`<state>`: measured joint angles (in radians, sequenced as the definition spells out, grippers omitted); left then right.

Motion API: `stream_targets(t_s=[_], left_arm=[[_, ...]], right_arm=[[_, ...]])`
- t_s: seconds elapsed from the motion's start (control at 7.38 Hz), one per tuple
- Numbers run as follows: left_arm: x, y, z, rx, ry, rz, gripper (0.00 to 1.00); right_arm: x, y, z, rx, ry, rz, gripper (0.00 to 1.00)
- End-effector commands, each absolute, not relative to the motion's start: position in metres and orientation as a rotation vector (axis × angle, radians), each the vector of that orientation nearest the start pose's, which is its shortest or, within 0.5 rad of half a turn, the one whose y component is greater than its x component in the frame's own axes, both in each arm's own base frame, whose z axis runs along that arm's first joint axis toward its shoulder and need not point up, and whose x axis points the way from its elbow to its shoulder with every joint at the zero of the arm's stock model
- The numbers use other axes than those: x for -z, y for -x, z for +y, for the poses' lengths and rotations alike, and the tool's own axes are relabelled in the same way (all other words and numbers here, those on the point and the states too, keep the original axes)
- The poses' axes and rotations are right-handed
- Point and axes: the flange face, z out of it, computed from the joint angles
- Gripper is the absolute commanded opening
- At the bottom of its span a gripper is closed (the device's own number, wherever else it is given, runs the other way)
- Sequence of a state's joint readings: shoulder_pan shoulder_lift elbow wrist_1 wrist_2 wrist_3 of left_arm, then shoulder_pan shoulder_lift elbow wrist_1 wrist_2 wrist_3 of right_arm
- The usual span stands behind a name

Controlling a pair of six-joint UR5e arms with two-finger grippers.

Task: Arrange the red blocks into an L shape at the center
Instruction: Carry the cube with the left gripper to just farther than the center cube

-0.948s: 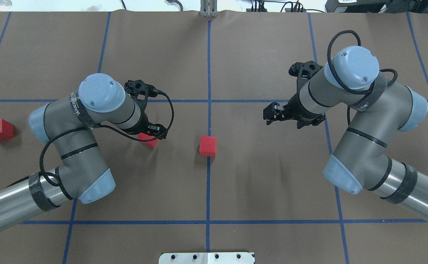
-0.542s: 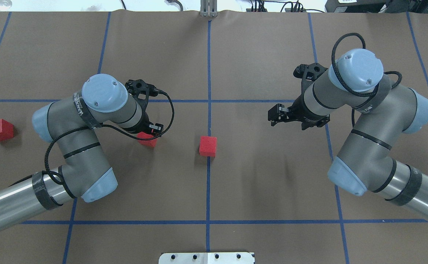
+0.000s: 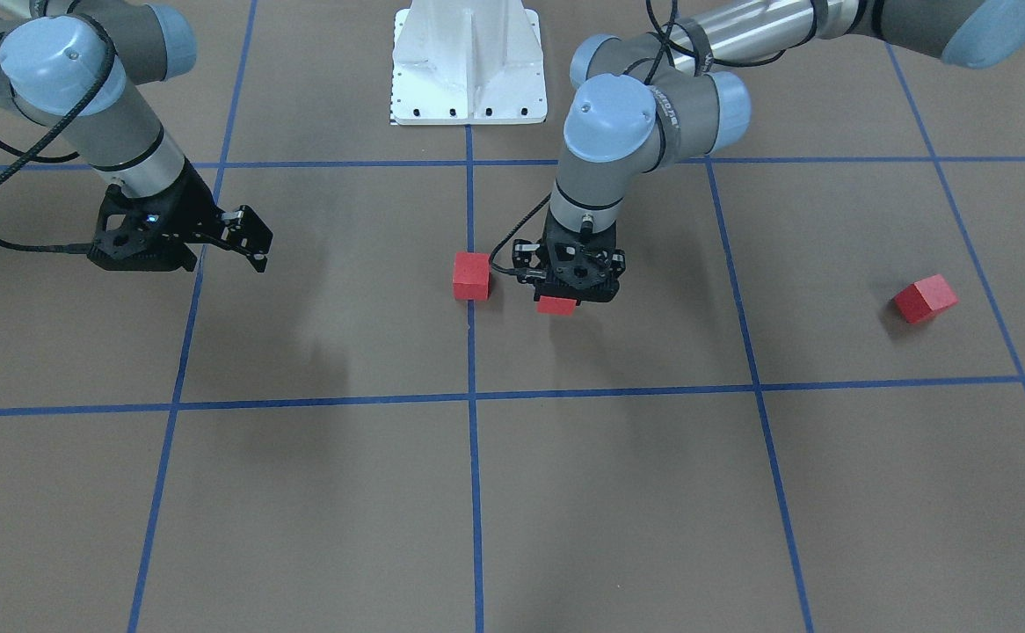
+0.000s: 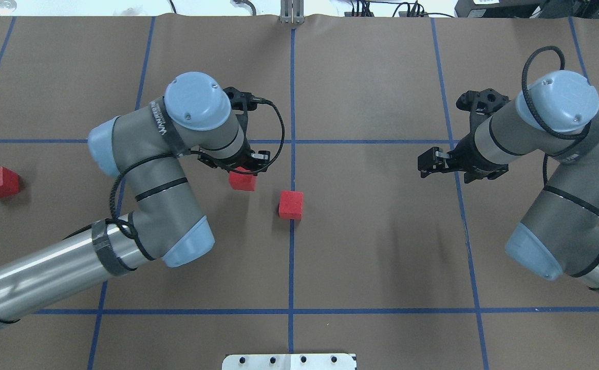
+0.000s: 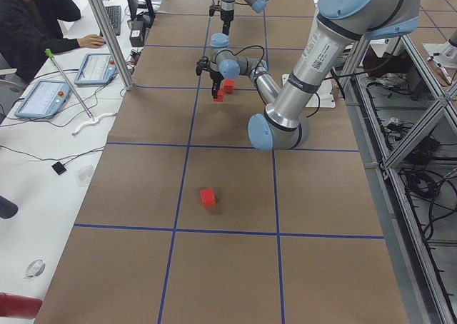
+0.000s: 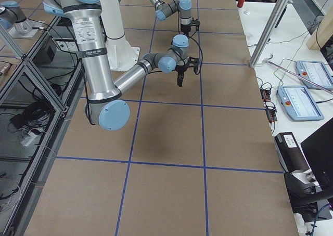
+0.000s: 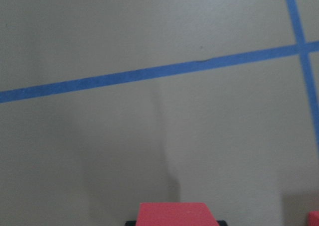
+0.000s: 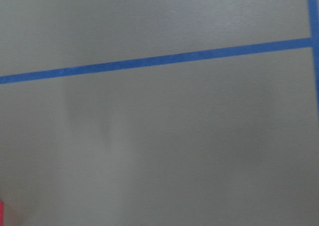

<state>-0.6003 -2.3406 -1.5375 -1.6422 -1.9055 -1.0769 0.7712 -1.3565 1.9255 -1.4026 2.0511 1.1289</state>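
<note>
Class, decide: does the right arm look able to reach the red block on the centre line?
Probably yes: only bare mat lies between the empty right gripper and the centre red block; the left gripper, holding another red block, sits on its far side.

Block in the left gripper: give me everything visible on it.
The small matte red cube has plain faces. It sits level between the fingers of the left gripper, partly hidden under it from above. It is close to the red cube at the grid centre, not touching. It clears the brown table cover.
</note>
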Motion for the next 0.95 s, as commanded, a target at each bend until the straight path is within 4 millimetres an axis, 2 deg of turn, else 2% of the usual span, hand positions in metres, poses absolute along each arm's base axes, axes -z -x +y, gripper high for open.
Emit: stream_targets(t_s=[0.0,0.14,0.27,0.41,0.54,0.81], left_arm=[[-0.134,-0.589,-0.524,0.032,-0.101,0.824,0.0],[-0.114,-0.61,-0.536,0.052,-0.082,0.808,0.0],[-0.11,-0.618,-0.541,0.054,-0.08,0.795,0.0],[-0.113,-0.625,-0.536,0.049,-0.097,0.789,0.0],[-0.116,-0.637,-0.521,0.028,-0.086,0.786,0.0],[-0.121,-0.641,-0.519,0.02,-0.118,0.764,0.0]], right_arm=[[-0.396,0.299,-0.448,-0.125,-0.05,-0.813,1.0],[-0.401,0.291,-0.45,-0.12,-0.059,-0.805,1.0],[-0.401,0.291,-0.45,-0.121,-0.06,-0.804,1.0],[-0.402,0.291,-0.45,-0.123,-0.058,-0.803,1.0],[-0.402,0.29,-0.449,-0.123,-0.058,-0.803,1.0],[-0.4,0.289,-0.449,-0.125,-0.061,-0.805,1.0]])
